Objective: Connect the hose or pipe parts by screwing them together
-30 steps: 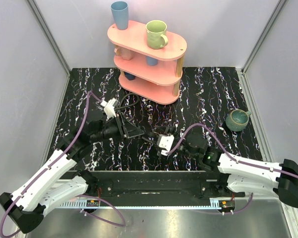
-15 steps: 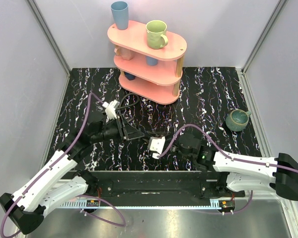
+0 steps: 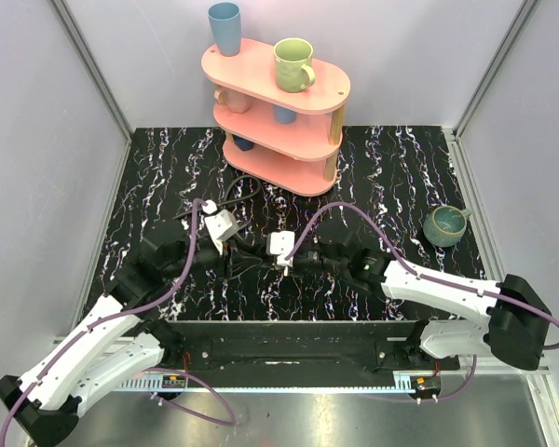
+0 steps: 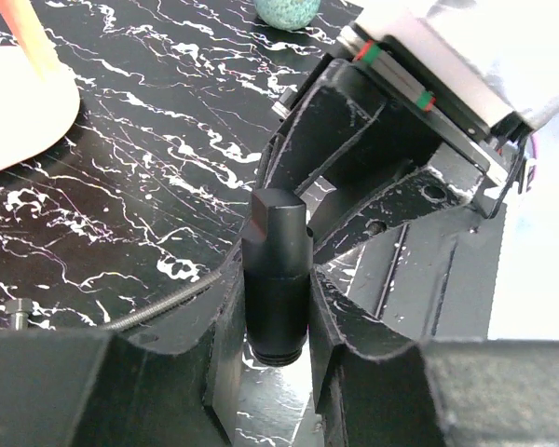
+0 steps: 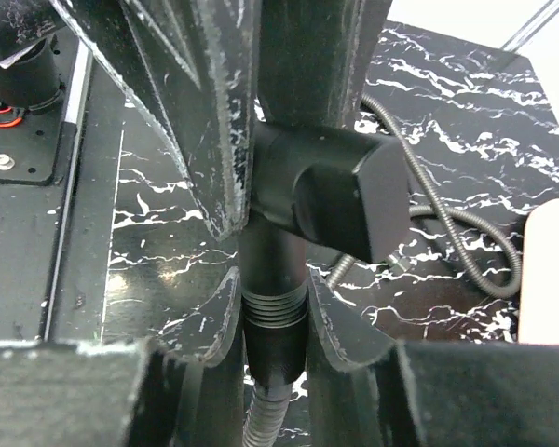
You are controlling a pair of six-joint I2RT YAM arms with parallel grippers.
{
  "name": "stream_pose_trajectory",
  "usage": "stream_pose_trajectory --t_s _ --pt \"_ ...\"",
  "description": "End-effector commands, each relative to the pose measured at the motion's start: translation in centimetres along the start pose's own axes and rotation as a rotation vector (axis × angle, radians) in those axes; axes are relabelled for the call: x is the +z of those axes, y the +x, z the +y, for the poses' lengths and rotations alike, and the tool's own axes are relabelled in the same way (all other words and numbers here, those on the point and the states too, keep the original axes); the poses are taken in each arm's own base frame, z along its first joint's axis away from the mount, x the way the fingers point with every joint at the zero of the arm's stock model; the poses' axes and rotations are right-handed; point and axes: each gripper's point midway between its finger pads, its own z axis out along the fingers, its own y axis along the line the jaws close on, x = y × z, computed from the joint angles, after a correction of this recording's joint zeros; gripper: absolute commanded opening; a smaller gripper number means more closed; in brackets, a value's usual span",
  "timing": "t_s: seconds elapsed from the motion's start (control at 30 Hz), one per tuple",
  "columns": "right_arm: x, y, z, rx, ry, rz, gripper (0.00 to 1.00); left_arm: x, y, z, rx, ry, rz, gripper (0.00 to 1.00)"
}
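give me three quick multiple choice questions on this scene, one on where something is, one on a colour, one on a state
1. Where on the table is the teal mug?
A) near left corner
B) dead centre
C) by the right edge

2. What colour is the shelf?
A) pink
B) white
C) yellow

3. The left fingers are:
A) spread wide over nothing
B) shut on a black fitting
C) lying flat on the table

Answers:
1 C, the teal mug stands close to the right wall.
2 A, every tier of the shelf is pink.
3 B, the left wrist view shows the black fitting clamped between them.
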Motion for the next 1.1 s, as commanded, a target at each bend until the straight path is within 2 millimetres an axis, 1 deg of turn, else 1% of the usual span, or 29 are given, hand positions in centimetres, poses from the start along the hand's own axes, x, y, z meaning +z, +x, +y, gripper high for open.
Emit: stream_pose_trajectory --t_s 0.0,0.03,0.07,0.1,0.13,0.17,0.2,0.23,0.27,0.33,0.37,0.4,0.43,0.47,0.5,0.53,0.57,0.6,0.63,0.67,0.73,0.8,0.83,0.87,0.9,0.97,1.0,1.03,1.07 --pt "0.1 -1.4 0.7 0.109 -0.050 -0.059 0.01 0.2 -2.6 1.4 0.225 -0.039 -0.087 0.00" --pt "-0.1 -0.9 0.0 0.116 0.001 -0.047 0.15 0.2 -2.6 1.3 0.153 -0.048 -0.094 0.00" --pt "-0.2 -1.1 -0.6 0.113 0.044 -0.061 0.27 0.2 -2.8 1.3 0.117 -0.058 -0.113 0.00" --pt "-0.5 -0.8 -1.1 0.115 0.082 -0.055 0.35 0.0 -3.1 1.2 0.078 -0.064 -0.134 0.00" --pt "-1.0 -0.1 -1.6 0.109 0.129 -0.038 0.43 -0.1 -3.3 0.7 -0.001 -0.058 -0.153 0.00" --pt "-1.3 0.0 -1.9 0.099 0.151 -0.035 0.50 0.0 -3.6 0.5 -0.031 -0.049 -0.181 0.00" --pt "-1.6 0.2 -2.1 0.096 0.172 -0.031 0.58 -0.4 -4.0 0.0 -0.057 -0.038 -0.212 0.00" --pt "-2.2 0.6 -2.4 0.097 0.208 -0.022 0.67 -0.5 -4.1 -0.3 -0.120 -0.029 -0.231 0.00" --pt "-2.5 0.9 -2.4 0.098 0.215 -0.010 0.70 -0.4 -3.9 -0.2 -0.145 -0.034 -0.245 0.00" --pt "-3.3 1.3 -2.4 0.080 0.236 0.009 0.73 -0.6 -3.9 0.4 -0.221 -0.080 -0.263 0.00" --pt "-3.7 1.5 -2.6 0.077 0.254 0.015 0.78 -0.6 -3.6 0.8 -0.262 -0.106 -0.250 0.00" --pt "-4.0 1.7 -2.7 0.073 0.271 0.018 0.78 -0.5 -3.4 1.9 -0.311 -0.171 -0.243 0.00" --pt "-4.7 1.8 -2.8 0.068 0.294 0.015 0.79 -0.5 -3.2 2.3 -0.378 -0.200 -0.231 0.00" --pt "-5.0 1.6 -2.9 0.063 0.306 0.000 0.79 -0.7 -3.2 2.5 -0.422 -0.233 -0.201 0.00" --pt "-5.3 1.4 -2.9 0.059 0.315 -0.014 0.80 -0.4 -2.8 3.5 -0.470 -0.293 -0.173 0.00" --pt "-5.9 1.2 -2.8 0.055 0.325 -0.034 0.80 -0.5 -2.8 3.7 -0.541 -0.322 -0.158 0.00" --pt "-6.2 0.6 -2.9 0.048 0.335 -0.059 0.81 -0.9 -3.3 3.7 -0.587 -0.350 -0.130 0.00" --pt "-6.4 0.5 -3.0 0.039 0.343 -0.068 0.83 -0.5 -2.9 4.2 -0.638 -0.386 -0.097 0.00" --pt "-6.8 0.6 -2.8 0.033 0.350 -0.077 0.83 -0.4 -3.1 4.0 -0.715 -0.390 -0.089 0.00" --pt "-7.0 0.3 -2.9 0.025 0.357 -0.097 0.84 -0.4 -3.6 3.7 -0.762 -0.389 -0.079 0.00" --pt "-7.2 0.0 -2.8 0.009 0.356 -0.108 0.84 0.5 -3.7 2.5 -0.886 -0.325 -0.052 0.00" --pt "-7.2 -0.6 -2.8 -0.006 0.351 -0.135 0.84 1.4 -4.0 1.2 -0.939 -0.233 -0.048 0.00" --pt "-7.2 -0.7 -2.3 -0.015 0.334 -0.154 0.85 1.6 -4.2 1.1 -0.982 -0.221 -0.060 0.00" --pt "-7.3 -1.3 -2.4 -0.029 0.335 -0.186 0.85 1.8 -3.9 1.2 -1.000 -0.218 -0.067 0.00" --pt "-7.2 -1.3 -2.2 -0.040 0.328 -0.190 0.86 1.7 -3.7 1.6 -1.015 -0.243 -0.079 0.00" --pt "-6.9 -0.8 -2.1 -0.050 0.322 -0.180 0.86 1.5 -3.0 2.1 -1.068 -0.282 -0.075 0.00" --pt "-6.9 -0.6 -2.2 -0.061 0.327 -0.175 0.86 1.3 -3.1 2.3 -1.084 -0.289 -0.087 0.00" --pt "-6.6 0.0 -2.2 -0.059 0.329 -0.157 0.86 1.3 -3.0 2.3 -1.123 -0.288 -0.092 0.00" --pt "-6.6 0.0 -2.4 -0.063 0.340 -0.162 0.85 1.3 -3.2 2.2 -1.138 -0.279 -0.107 0.00"
